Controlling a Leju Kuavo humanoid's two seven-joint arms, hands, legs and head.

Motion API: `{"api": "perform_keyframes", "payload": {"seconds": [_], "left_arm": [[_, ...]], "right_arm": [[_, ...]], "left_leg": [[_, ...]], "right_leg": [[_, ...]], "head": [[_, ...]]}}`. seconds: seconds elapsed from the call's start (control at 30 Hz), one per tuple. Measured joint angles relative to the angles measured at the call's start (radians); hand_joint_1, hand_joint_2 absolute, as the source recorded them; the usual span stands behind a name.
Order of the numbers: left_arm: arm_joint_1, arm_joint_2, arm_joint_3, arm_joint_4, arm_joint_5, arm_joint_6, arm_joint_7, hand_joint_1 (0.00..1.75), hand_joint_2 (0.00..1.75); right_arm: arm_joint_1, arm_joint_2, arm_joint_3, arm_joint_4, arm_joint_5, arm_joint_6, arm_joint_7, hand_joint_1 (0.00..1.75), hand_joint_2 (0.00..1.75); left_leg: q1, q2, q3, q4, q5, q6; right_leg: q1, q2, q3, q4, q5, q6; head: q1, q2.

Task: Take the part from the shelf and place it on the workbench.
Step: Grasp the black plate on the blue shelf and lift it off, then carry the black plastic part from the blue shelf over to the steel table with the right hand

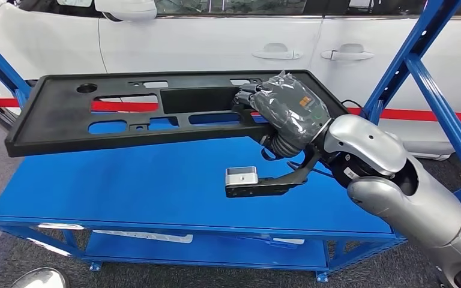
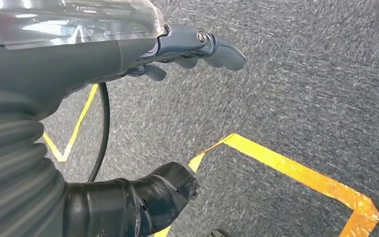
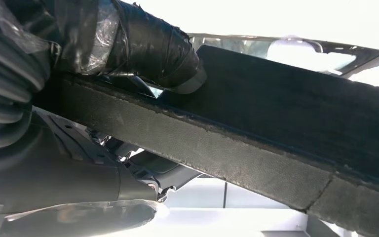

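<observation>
You have one part (image 1: 156, 111) to watch: a long black plastic panel with several cutouts, held in the air above the blue shelf (image 1: 174, 186), its long axis running from about 9 o'clock to 3 o'clock in the head view and tilted slightly. Through the cutouts you can see blue shelf surface and a red stripe. The right hand (image 1: 285, 111), wrapped in grey plastic film, grips the part at its 3 o'clock end, fingers curled over the near edge and into an opening. In the right wrist view the taped thumb (image 3: 148, 49) presses on one face of the part (image 3: 276, 133) while the rest of the hand lies against the other; the fingers themselves are hidden behind the panel's edge.

The left hand (image 2: 143, 64) hangs over grey carpet (image 2: 301, 79) marked with yellow tape lines (image 2: 296, 170). It holds nothing, and its fingers look loosely extended, with the thumb (image 2: 148, 200) apart from them; much of it is hidden by its own cover, so you cannot read its spread precisely.

One camera bracket (image 1: 258, 183) sticks out under the right wrist at about 7 o'clock from the hand. Two blue diagonal frame struts (image 1: 423, 54) flank the shelf; both are cut off at the picture's edges. Behind, at 12 o'clock, stands one white car (image 1: 228, 42) with two door handles (image 1: 312, 54), its roof out of frame. A lower shelf level carries flat pale pieces that are hard to make out.
</observation>
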Motion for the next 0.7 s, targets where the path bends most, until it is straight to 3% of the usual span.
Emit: {"api": "perform_keyframes", "payload": {"seconds": [0.07,0.1,0.2,0.23,0.27,0.3,0.37,0.43,0.53,0.57,0.63,0.7], "left_arm": [[0.0,0.0,0.0,0.0,-0.003,0.0,-0.002,0.0,1.75],[0.0,-0.001,-0.001,0.001,-0.004,0.0,-0.002,0.0,1.75],[0.0,-0.001,-0.001,0.001,-0.006,0.0,-0.004,0.0,1.75],[0.0,-0.002,-0.001,0.001,-0.007,0.0,-0.005,0.0,1.75],[0.0,-0.002,-0.001,0.001,-0.008,0.0,-0.005,0.0,1.75],[0.001,-0.002,-0.001,0.001,-0.008,0.0,-0.005,0.0,1.75],[0.001,-0.002,-0.001,0.001,-0.011,0.0,-0.005,0.0,1.75],[0.0,-0.003,0.0,0.001,-0.013,0.0,-0.005,0.0,1.75],[0.0,-0.006,0.0,0.001,-0.015,0.0,-0.004,0.0,1.75],[0.0,-0.007,0.0,0.001,-0.015,0.0,-0.004,0.0,1.75],[0.0,-0.007,0.0,0.001,-0.016,-0.001,-0.002,0.0,1.75],[-0.001,-0.008,-0.001,0.001,-0.019,-0.002,-0.001,0.0,1.75]], "right_arm": [[0.005,-0.004,-0.003,-0.005,0.015,-0.01,0.0,1.75,1.75],[0.007,-0.006,-0.006,-0.008,0.02,-0.015,0.0,1.75,1.75],[0.019,-0.014,-0.009,-0.011,0.031,-0.019,-0.003,1.75,1.75],[0.024,-0.016,-0.009,-0.011,0.033,-0.019,-0.004,1.75,1.75],[0.029,-0.019,-0.009,-0.011,0.034,-0.018,-0.004,1.75,1.75],[0.032,-0.02,-0.01,-0.011,0.035,-0.018,-0.004,1.75,1.75],[0.032,-0.022,-0.01,-0.011,0.036,-0.017,-0.004,1.75,1.75],[0.033,-0.024,-0.011,-0.012,0.039,-0.015,-0.004,1.75,1.75],[0.034,-0.025,-0.011,-0.012,0.045,-0.01,-0.004,1.75,1.75],[0.034,-0.025,-0.011,-0.012,0.047,-0.01,-0.003,1.75,1.75],[0.033,-0.025,-0.011,-0.012,0.051,-0.009,-0.003,1.75,1.75],[0.035,-0.025,-0.011,-0.012,0.054,-0.009,-0.005,1.75,1.75]], "left_leg": [[0.007,0.003,0.016,-0.029,0.014,0.007],[0.011,0.005,0.024,-0.044,0.021,0.01],[0.014,0.007,0.028,-0.052,0.024,0.012],[0.016,0.007,0.027,-0.05,0.023,0.01],[0.018,0.006,0.026,-0.044,0.021,0.007],[0.022,0.006,0.025,-0.037,0.017,0.001],[0.027,0.004,0.017,-0.012,0.005,-0.015],[0.026,0.002,0.003,0.011,-0.003,-0.029],[0.029,0.001,-0.007,0.017,-0.004,-0.043],[0.03,0.001,-0.013,0.028,-0.017,-0.047],[0.031,0.003,-0.045,0.107,-0.08,-0.049],[0.03,0.003,-0.094,0.239,-0.156,-0.049]], "right_leg": [[0.003,0.0,0.0,0.01,-0.012,0.006],[0.003,0.0,-0.012,0.041,-0.032,0.009],[-0.008,0.0,-0.096,0.218,-0.12,0.02],[-0.012,0.0,-0.115,0.257,-0.129,0.025],[-0.018,-0.001,-0.117,0.257,-0.116,0.03],[-0.023,-0.001,-0.099,0.218,-0.086,0.035],[-0.03,0.0,-0.039,0.09,-0.023,0.044],[-0.029,0.005,-0.017,0.032,-0.003,0.038],[-0.024,0.007,-0.03,0.037,0.001,0.014],[-0.024,0.006,-0.032,0.035,0.005,0.005],[-0.023,0.004,-0.04,0.031,0.015,-0.011],[-0.017,0.002,-0.054,0.031,0.025,-0.02]], "head": [[0.001,0.0],[0.001,0.0],[0.002,0.0],[0.002,0.0],[0.003,0.0],[0.003,0.0],[0.003,0.0],[0.002,0.0],[0.002,0.0],[0.002,0.0],[0.001,0.0],[0.001,0.0]]}}
